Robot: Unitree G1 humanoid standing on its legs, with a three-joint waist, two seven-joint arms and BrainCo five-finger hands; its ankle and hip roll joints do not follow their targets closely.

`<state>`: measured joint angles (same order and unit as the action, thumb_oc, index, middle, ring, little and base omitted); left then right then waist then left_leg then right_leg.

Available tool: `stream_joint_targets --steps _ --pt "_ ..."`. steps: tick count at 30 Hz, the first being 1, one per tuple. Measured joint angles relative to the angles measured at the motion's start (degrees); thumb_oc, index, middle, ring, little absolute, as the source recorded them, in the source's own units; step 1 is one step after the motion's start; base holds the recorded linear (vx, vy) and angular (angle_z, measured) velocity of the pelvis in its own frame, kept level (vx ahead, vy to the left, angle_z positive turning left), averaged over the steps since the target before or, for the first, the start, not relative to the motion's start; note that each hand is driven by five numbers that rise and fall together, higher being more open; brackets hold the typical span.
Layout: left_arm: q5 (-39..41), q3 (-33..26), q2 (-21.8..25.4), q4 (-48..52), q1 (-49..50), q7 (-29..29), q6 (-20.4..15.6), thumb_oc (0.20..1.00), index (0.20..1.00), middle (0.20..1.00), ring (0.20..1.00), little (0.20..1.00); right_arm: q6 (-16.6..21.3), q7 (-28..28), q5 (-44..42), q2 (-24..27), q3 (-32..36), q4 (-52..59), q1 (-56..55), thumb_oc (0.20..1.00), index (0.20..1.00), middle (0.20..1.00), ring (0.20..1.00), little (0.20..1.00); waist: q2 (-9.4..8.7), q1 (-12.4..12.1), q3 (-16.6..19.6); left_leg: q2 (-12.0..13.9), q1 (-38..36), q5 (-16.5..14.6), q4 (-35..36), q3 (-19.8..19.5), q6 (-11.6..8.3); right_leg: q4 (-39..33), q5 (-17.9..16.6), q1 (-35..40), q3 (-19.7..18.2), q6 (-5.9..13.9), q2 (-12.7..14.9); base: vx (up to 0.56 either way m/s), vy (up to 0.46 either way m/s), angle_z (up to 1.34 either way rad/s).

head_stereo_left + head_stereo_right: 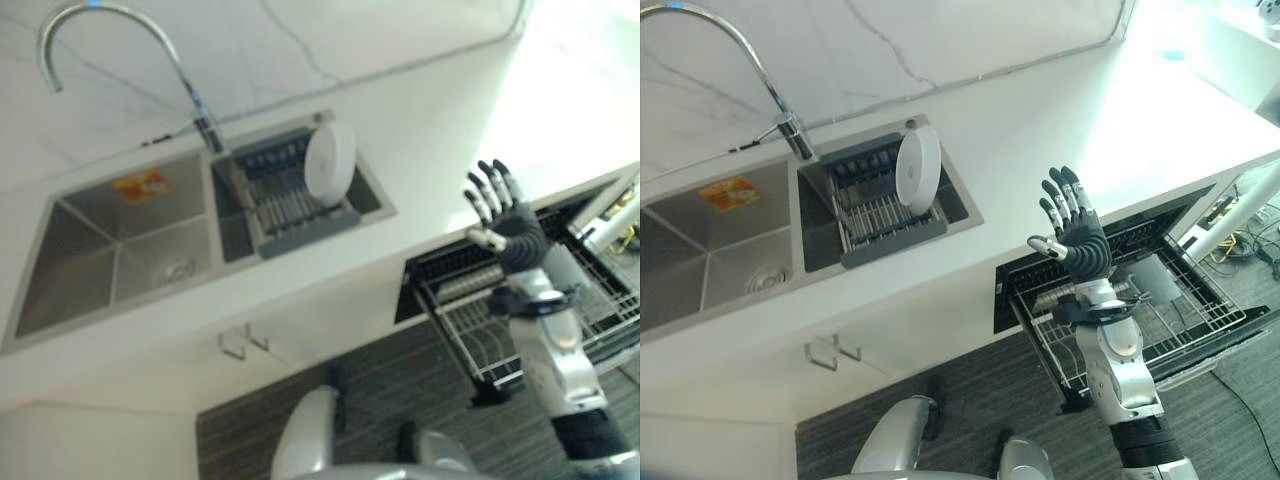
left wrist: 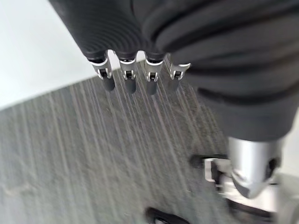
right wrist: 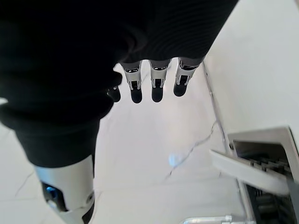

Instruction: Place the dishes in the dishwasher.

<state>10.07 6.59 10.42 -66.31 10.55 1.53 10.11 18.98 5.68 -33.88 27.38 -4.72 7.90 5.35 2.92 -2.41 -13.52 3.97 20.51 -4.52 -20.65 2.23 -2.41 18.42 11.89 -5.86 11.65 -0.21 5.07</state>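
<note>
one white plate [image 1: 917,168] standing on edge in the sink rack [image 1: 880,215], dishwasher basket [image 1: 1140,310] pulled out

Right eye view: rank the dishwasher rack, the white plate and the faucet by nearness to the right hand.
From the right hand:
1. Dishwasher rack, pulled out just below and beside it.
2. White plate, upright in the sink's drainer, to its left.
3. Faucet, farthest left, behind the sink.

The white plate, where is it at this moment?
In the eye views the white plate stands on edge in the dark dish rack in the right basin of the sink, just right of the tap.
</note>
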Motion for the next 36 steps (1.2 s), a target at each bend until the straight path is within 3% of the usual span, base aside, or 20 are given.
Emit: stream_joint_targets --steps 1,2,5,8,11,13,15,21,30,36 --pt "0.02 -0.37 -0.02 -0.2 -0.04 0.08 -0.01 1.0 1.0 1.0 1.0 1.0 -0.11 0.27 0.0 0.01 0.7 0.46 -1.03 1.0 1.0 1.0 1.0 1.0 0.91 0.71 0.45 0.14 -3.4 0.02 1.5 0.05 0.04 -0.38 -0.1 0.82 0.1 1.79 0.0 0.13 0.023 -0.06" --pt "0.03 -0.5 0.45 0.03 -0.12 0.49 -0.17 1.0 1.0 1.0 1.0 1.0 -0.97 0.3 -0.02 -0.66 0.38 1.01 -2.16 1.0 1.0 1.0 1.0 1.0 -0.17 1.11 0.44 -0.74 -7.32 2.67 5.53 0.44 1.77 0.54 0.94 1.64 0.02 3.58 1.24 0.12 0.0 -0.03" --pt "0.02 -0.44 1.66 0.53 -0.72 0.76 -1.32 1.0 1.0 1.0 1.0 1.0 -1.36 1.11 0.15 -1.53 -2.72 2.03 -1.88 1.0 1.0 1.0 1.0 1.0 -3.01 0.41 0.74 -3.21 -8.72 2.11 5.58 1.41 3.18 -0.38 1.04 3.37 0.21 4.33 3.86 0.08 -0.015 0.05" --pt "0.03 0.23 1.68 0.11 -1.16 1.26 -1.81 1.0 1.0 1.0 1.0 1.0 -3.65 0.78 0.24 -1.55 -3.75 1.59 -0.16 1.0 1.0 1.0 1.0 1.0 -2.99 -1.36 0.71 -3.71 -10.01 1.45 5.71 1.43 4.09 -0.31 0.45 4.0 0.32 4.77 4.5 0.06 -0.026 0.05" --pt "0.0 0.28 1.52 -0.23 -1.14 1.85 -2.01 1.0 1.0 1.0 1.0 1.0 -3.73 -0.42 0.2 -1.54 -3.78 1.49 1.87 1.0 1.0 1.0 1.0 1.0 -2.93 -2.23 0.63 -3.64 -10.23 1.12 5.56 1.4 3.69 -3.55 0.66 6.52 1.6 5.87 4.17 0.07 -0.027 -0.03" --pt "-0.05 0.34 1.47 -0.96 -0.97 2.06 -2.02 1.0 1.0 1.0 1.0 1.0 -3.71 -1.99 0.18 -1.48 -3.71 1.48 3.37 1.0 1.0 1.0 1.0 1.0 -2.66 -2.22 0.77 -2.9 -10.28 0.45 5.13 1.1 2.6 -3.3 1.04 6.46 1.61 5.25 3.5 0.08 -0.013 0.03" --pt "-0.28 0.45 1.36 -1.44 -0.99 2.06 -1.75 1.0 1.0 1.0 1.0 1.0 -3.82 -4.15 0.11 -0.95 -3.7 1.5 5.68 1.0 1.0 1.0 1.0 1.0 -2.42 -2.37 1.02 -2.71 -9.6 0.29 4.39 0.73 2.72 -2.93 1.48 6.4 1.72 4.53 3.26 0.08 -0.004 0.04" --pt "-2.01 1.46 1.5 -2.39 -0.99 2.04 -1.37 1.0 1.0 1.0 1.0 1.0 -4.96 -9.1 0.13 -0.82 -3.23 1.41 11.39 1.0 1.0 1.0 1.0 1.0 -2.36 -2.97 2.67 -3.12 -8.47 -0.14 2.48 0.45 3.31 -2.44 1.04 6.2 2.18 5.51 3.74 0.08 -0.017 0.05" --pt "-4.76 2.47 3.15 -2.43 -1.07 1.55 -0.21 1.0 1.0 1.0 1.0 1.0 -12.33 -10.53 -7.65 -0.27 -2.06 -10.2 22.28 1.0 1.0 1.0 1.0 1.0 -2.89 -5.92 5.39 -3.51 -8.58 -0.45 2.0 -1.63 2.9 -2.6 1.33 7.74 4.61 5.55 3.64 0.09 -0.022 0.11" --pt "-6.94 2.57 5.07 -2.42 -0.5 1.27 -0.01 1.0 1.0 1.0 1.0 1.0 -15.08 -12.37 -8.08 0.2 -1.24 -18.97 26.78 1.0 1.0 1.0 1.0 1.0 -2.67 -7.59 5.91 -4.03 -8.63 -0.47 1.57 -2.43 2.92 -2.45 1.35 8.36 5.22 5.61 3.95 0.05 -0.001 0.08"
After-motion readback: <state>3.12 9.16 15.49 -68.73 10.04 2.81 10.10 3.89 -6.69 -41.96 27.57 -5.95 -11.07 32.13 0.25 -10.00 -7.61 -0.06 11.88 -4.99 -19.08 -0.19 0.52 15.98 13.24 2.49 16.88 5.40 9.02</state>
